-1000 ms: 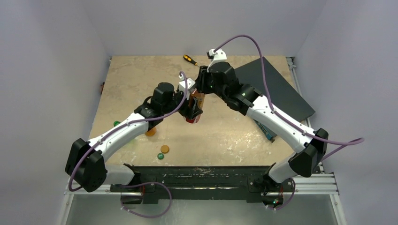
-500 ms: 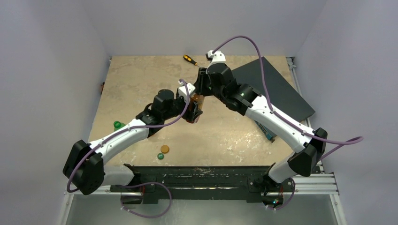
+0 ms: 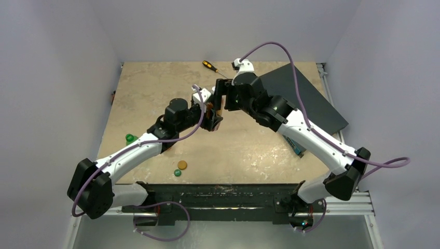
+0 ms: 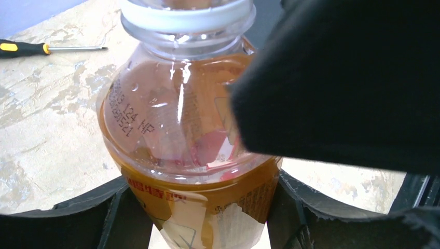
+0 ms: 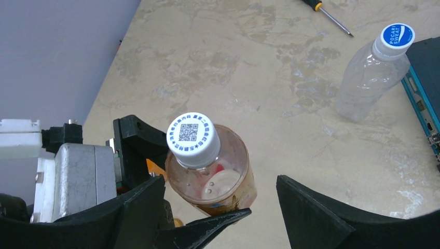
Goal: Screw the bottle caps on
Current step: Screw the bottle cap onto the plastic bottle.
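My left gripper [image 4: 202, 220] is shut on the label part of an amber-orange bottle [image 4: 181, 145], holding it tilted above the table. A white cap [image 5: 193, 139] with blue print sits on that bottle's neck. In the right wrist view my right gripper [image 5: 228, 218] is open, one finger on each side of the bottle's shoulder and clear of the cap. From above, the left gripper [image 3: 211, 119] and right gripper [image 3: 221, 101] meet at mid-table. A clear bottle [image 5: 366, 78] with a blue cap [image 5: 397, 35] stands further back. A loose orange cap [image 3: 182, 165] and dark green cap [image 3: 177, 173] lie near the front.
A green bottle [image 3: 129, 138] lies at the table's left, partly behind the left arm. A black-and-orange screwdriver [image 3: 210, 65] lies at the back. A dark mat [image 3: 311, 98] covers the right rear corner, with a blue-edged object [image 5: 423, 109] along its edge.
My right gripper has opened off the white cap and drawn back slightly. The left arm has carried the amber bottle a little further from the bases.
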Tool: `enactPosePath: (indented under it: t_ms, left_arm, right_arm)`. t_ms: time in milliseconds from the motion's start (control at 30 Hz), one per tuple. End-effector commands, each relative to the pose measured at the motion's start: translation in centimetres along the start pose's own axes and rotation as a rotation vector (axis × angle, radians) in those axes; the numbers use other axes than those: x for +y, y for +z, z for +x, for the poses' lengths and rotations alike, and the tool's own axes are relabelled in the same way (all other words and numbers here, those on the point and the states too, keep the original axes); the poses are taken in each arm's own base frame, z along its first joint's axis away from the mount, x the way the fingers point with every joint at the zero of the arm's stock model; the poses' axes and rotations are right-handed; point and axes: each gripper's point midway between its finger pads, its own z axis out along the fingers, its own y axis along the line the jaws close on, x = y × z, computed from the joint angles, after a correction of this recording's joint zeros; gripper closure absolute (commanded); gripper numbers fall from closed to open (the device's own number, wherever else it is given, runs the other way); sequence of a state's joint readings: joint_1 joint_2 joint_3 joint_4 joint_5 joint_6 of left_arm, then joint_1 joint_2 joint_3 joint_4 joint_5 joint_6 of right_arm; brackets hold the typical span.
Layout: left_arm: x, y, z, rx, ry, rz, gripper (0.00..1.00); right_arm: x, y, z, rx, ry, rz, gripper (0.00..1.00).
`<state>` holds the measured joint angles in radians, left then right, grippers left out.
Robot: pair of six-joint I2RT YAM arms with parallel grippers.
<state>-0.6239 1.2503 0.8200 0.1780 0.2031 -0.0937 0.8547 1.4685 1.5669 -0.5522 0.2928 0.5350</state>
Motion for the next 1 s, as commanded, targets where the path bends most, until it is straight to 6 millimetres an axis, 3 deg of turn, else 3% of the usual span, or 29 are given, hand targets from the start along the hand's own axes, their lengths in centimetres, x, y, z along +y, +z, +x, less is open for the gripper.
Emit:
enactPosePath:
  t_ms: [0, 167, 300, 467, 600, 800, 967]
  left_arm:
    - [-0.7, -0.4, -2.0, -0.071, 0.002, 0.037, 1.0]
    - [-1.0, -0.7, -2.4, -0.074, 0.001, 0.068, 1.0]
    - [-1.6, -1.1, -3.1, -0.079, 0.007, 0.112, 1.0]
    - [-3.0, -1.8, -3.4, -0.074, 0.022, 0.211, 1.0]
    - [-5.0, -2.6, -3.5, -0.069, 0.033, 0.33, 1.0]
    - [-8.6, -4.6, -4.1, -0.077, 0.023, 0.551, 1.0]
    - [-9.9, -5.5, -4.6, -0.08, 0.012, 0.643, 1.0]
  right_arm:
    - [1.5, -3.0, -2.0, -0.076, -0.003, -0.111, 0.15]
    - [3.0, -5.5, -1.8, -0.122, -0.107, -0.284, 0.09]
    - [2.4, -7.5, -1.6, -0.158, -0.173, -0.336, 0.07]
    - [-1.4, -8.8, -4.0, -0.225, -0.149, -0.388, 0.13]
    - [-0.7, -9.9, -4.8, -0.262, -0.228, -0.554, 0.18]
    - [1.2, -10.4, -4.0, -0.234, -0.271, -0.868, 0.2]
    - [2.2, -9.8, -3.7, -0.212, -0.248, -0.978, 0.18]
